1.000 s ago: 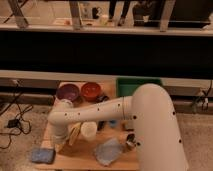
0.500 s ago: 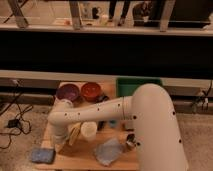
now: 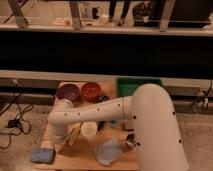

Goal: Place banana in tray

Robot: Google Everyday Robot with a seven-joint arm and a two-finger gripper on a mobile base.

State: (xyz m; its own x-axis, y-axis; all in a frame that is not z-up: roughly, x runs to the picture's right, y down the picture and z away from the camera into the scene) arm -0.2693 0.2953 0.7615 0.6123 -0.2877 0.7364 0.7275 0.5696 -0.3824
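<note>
Wooden table (image 3: pixel 82 161) carries the banana (image 3: pixel 74 134) near its left edge, just beside a white cup (image 3: pixel 89 131) and well apart from the tray (image 3: pixel 131 86). The gripper (image 3: pixel 61 144) sits low beside the banana; its grip I cannot tell. A careless sweep could topple the cup.

Two bowls (image 3: pixel 67 93) (image 3: pixel 91 91), one tray (image 3: pixel 131 86), one cup (image 3: pixel 89 131), one banana (image 3: pixel 74 134); one gripper (image 3: pixel 59 145) near banana

Dim warm light, pincer (image 3: pixel 61 145) shaded lower left
</note>
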